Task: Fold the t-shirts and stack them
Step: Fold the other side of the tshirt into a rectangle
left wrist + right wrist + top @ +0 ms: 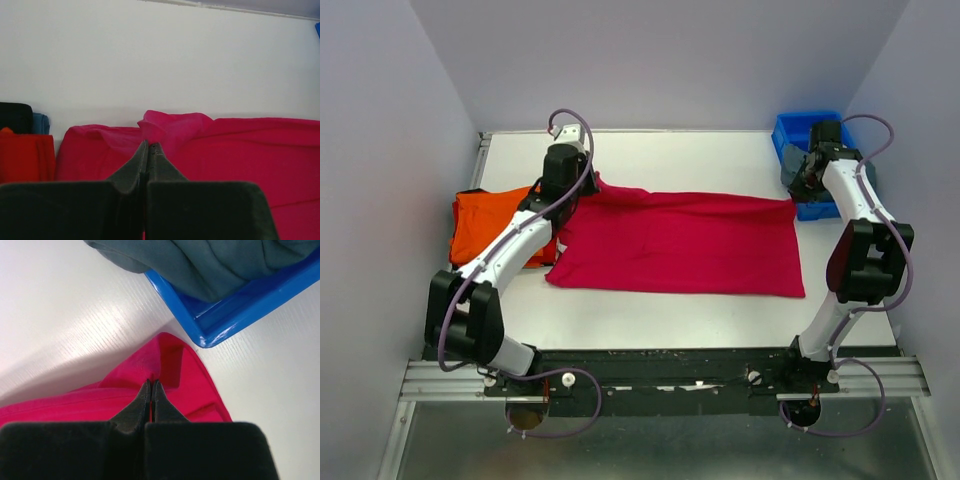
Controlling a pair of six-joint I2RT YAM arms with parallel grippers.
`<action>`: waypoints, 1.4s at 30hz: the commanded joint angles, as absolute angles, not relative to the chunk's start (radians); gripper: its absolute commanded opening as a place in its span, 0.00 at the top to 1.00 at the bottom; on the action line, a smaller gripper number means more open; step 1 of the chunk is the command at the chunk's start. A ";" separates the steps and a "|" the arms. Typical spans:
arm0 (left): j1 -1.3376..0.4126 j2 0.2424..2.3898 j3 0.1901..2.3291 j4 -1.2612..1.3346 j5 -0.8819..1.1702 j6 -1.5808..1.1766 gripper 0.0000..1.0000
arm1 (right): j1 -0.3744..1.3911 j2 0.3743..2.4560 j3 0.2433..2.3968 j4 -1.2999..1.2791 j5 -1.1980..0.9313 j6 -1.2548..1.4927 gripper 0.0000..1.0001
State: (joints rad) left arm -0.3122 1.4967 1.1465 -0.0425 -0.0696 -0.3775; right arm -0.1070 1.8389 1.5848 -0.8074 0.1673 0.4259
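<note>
Orange t-shirt (475, 220) lay half hidden under left arm (510, 245). Right arm (850, 195) covered part of blue bin (790, 130). Grey-teal t-shirt (210, 262) ran off wrist view's top edge. Crimson-pink t-shirt's (690, 245) gripped corners sat unseen between clamped jaws.

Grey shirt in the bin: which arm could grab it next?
Right, probably: its jaws pinch the pink shirt beside the blue bin holding the grey shirt; the left jaws are across the table.

One shirt spread mid-table, more on either side.
The spread t-shirt (680, 245) lies across the table (700, 160); a pile of t-shirts (480, 222) sits just beside its left end, and the bin (800, 118), with another t-shirt (210, 260) in it, stands just behind its far-right corner.
</note>
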 commanded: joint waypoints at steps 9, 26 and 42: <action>-0.359 1.299 0.957 -0.040 -0.299 -0.396 1.00 | -0.115 1.727 1.453 -0.752 0.186 0.454 0.99; -0.462 1.129 0.865 -0.124 -0.465 -0.437 1.00 | -0.115 1.695 1.384 -0.729 0.213 0.462 0.99; -0.480 0.990 0.674 -0.198 -0.430 -0.531 1.00 | -0.115 1.684 1.256 -0.677 0.261 0.486 0.99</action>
